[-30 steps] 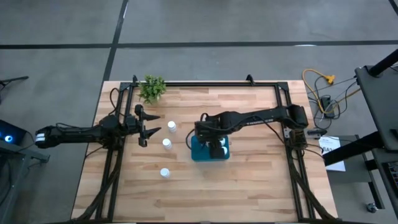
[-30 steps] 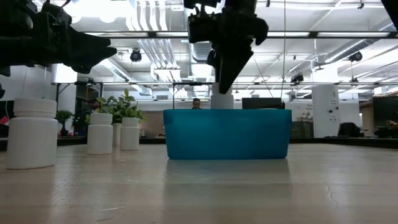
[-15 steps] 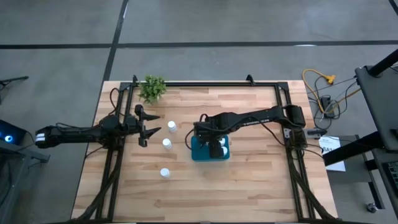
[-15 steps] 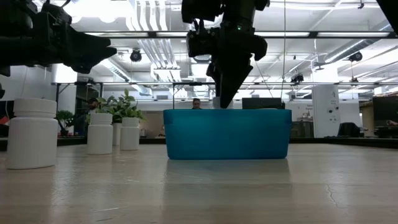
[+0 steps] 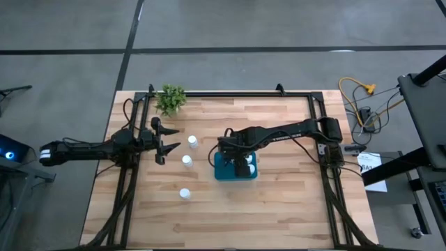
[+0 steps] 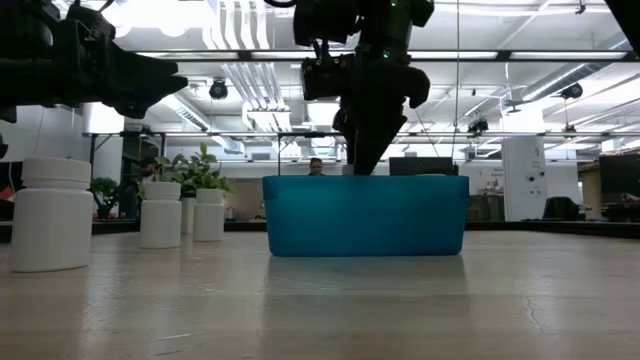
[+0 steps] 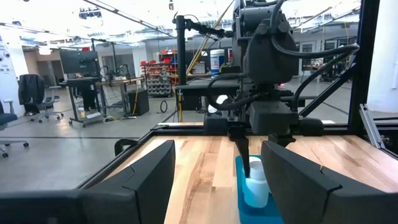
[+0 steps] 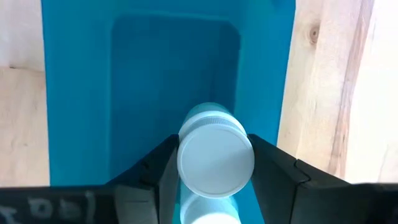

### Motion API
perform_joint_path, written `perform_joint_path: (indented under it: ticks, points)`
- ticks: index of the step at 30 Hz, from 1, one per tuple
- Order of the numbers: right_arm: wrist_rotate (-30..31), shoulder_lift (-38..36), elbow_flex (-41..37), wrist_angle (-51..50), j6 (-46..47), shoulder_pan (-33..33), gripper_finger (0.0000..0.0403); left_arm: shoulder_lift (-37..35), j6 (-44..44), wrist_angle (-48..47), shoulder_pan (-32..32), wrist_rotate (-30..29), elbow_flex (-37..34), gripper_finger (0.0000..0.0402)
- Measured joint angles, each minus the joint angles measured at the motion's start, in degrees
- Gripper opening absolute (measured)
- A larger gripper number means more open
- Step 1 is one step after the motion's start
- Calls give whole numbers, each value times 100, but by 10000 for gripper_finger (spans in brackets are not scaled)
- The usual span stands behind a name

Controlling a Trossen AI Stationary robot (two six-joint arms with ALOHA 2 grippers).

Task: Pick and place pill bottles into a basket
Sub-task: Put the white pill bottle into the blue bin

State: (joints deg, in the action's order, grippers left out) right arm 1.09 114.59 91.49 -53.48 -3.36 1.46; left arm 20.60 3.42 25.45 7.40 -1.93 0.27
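High view: right gripper (image 5: 240, 165) reaches into the teal basket (image 5: 221, 171) mid-worktop. Right wrist view: its fingers (image 8: 157, 167) clamp a white capped pill bottle (image 8: 215, 157) over the basket interior. Left gripper (image 5: 169, 148) waits, jaws parted.

**Wood, plastic and dark metal**

The table (image 5: 279, 202) is pale wood in jointed strips, its grain and a knot plain to see, with a soft satin sheen in the low view. The basket (image 6: 365, 215) looks like smooth teal plastic, matt outside and faintly glossy on its inner walls. The pill bottles (image 6: 51, 213) are white plastic, smooth and semi-matt; the one held in the right gripper (image 8: 216, 163) has a flat, even cap. Both arms look like dark matt metal and plastic. The left gripper (image 7: 217, 180) has dull black fingers (image 7: 140, 183) with hard, moulded edges.
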Motion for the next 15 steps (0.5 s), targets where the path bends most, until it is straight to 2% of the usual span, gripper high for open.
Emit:
perform_joint_path:
  ticks: [15]
  points:
    - [1,-4,-324,31,22,-25,151,0,-2,0,0,1,0,222]
